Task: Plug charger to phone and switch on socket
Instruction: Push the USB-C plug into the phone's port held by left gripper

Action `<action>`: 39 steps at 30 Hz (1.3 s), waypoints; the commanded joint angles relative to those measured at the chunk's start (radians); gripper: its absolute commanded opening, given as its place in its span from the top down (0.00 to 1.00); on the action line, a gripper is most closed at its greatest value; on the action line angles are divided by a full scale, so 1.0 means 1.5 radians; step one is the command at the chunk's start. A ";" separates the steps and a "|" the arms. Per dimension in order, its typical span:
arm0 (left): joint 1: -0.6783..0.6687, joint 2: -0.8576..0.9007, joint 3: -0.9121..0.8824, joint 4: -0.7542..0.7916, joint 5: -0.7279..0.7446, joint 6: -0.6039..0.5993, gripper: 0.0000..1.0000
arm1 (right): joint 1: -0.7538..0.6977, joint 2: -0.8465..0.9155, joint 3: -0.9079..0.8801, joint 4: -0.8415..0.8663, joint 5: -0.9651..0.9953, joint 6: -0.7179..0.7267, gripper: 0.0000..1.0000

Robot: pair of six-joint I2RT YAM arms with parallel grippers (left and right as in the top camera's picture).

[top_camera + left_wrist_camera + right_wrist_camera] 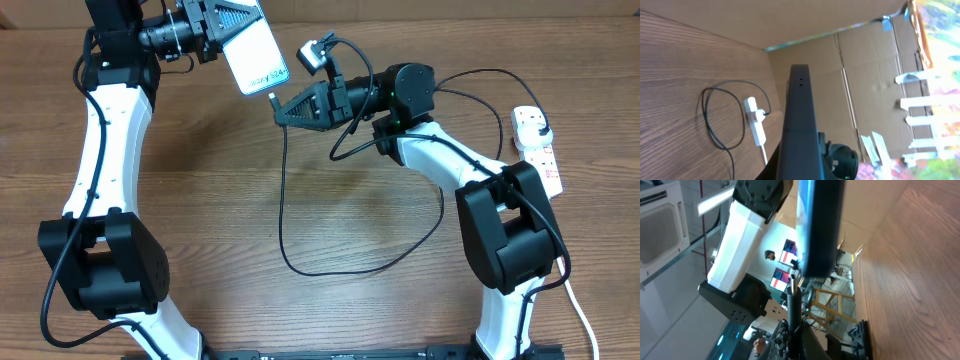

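Note:
My left gripper point(232, 28) is shut on the phone point(255, 55) and holds it raised at the back of the table, its light screen facing up. In the left wrist view the phone point(800, 125) shows edge-on as a dark slab. My right gripper point(288, 108) is shut on the charger's connector end, with the small tip point(272, 97) just below the phone's lower edge. In the right wrist view the connector point(794, 287) points at the phone's edge point(820, 225), very close; I cannot tell whether they touch. The black cable point(285, 220) loops over the table towards the socket point(537, 148).
The white socket lies at the right table edge beside the right arm; it also shows in the left wrist view point(756, 125), with the cable loop point(710, 120) next to it. A cardboard wall point(865, 75) stands behind the table.

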 commanded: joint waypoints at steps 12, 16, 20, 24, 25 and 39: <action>-0.001 -0.001 0.006 -0.024 -0.038 0.013 0.96 | -0.014 0.001 0.009 -0.034 -0.005 -0.052 0.96; -0.001 -0.001 0.006 -0.027 -0.037 0.013 0.96 | -0.014 0.001 0.009 -0.070 -0.005 -0.073 0.96; -0.001 -0.001 0.006 -0.027 -0.037 0.016 0.96 | -0.014 0.001 0.009 -0.065 -0.004 -0.073 0.96; -0.001 -0.001 0.006 -0.027 -0.039 0.017 0.96 | -0.014 0.001 0.009 -0.066 -0.004 -0.073 0.96; -0.002 -0.001 0.006 -0.027 -0.039 0.017 0.96 | -0.014 0.001 0.009 -0.066 -0.004 -0.073 0.96; -0.022 -0.001 0.006 -0.027 -0.056 0.031 0.96 | -0.014 0.001 0.009 -0.066 -0.005 -0.073 0.96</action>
